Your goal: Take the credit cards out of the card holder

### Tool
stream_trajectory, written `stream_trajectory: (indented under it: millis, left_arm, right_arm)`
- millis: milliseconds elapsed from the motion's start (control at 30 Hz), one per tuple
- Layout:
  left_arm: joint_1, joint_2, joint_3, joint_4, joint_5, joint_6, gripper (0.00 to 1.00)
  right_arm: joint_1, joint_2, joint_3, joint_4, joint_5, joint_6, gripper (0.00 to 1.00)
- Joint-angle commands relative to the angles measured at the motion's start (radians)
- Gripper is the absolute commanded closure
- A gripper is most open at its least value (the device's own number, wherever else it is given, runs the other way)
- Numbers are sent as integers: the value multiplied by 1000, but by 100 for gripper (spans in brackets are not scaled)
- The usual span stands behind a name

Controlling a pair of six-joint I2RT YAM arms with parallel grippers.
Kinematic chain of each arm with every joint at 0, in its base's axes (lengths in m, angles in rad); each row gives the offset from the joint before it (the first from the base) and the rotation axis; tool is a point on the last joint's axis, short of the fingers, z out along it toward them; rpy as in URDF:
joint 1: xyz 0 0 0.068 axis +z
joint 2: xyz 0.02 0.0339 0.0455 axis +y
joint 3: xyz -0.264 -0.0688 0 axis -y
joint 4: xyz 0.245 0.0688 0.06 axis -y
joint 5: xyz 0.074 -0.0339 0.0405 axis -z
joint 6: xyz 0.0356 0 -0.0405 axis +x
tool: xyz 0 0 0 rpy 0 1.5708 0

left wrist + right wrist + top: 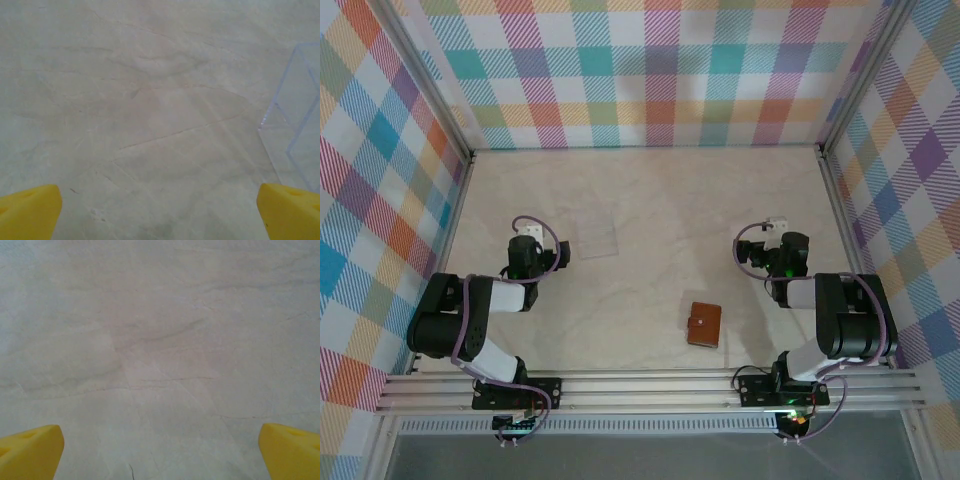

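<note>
Not started: left gripper (160, 214) and right gripper (160, 454) both spread wide, empty.
Closed card holder (704, 325) lies front-left of right gripper; I reach it next, then unsnap.

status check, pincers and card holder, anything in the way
Left pincer open, right pincer open, both empty over bare table. Card holder folded shut, flat on table, untouched. Clear tray by left pincer, away from holder.
</note>
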Motion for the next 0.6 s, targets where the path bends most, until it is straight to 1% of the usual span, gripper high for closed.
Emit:
stream_trajectory:
  millis: [0,567]
  left_arm:
    - [19,16,29,72,-3,14,0]
    - [14,13,28,75,-9,14,0]
  right_arm:
    - [10,11,31,82,-36,28,0]
    - [10,12,31,82,-36,30,0]
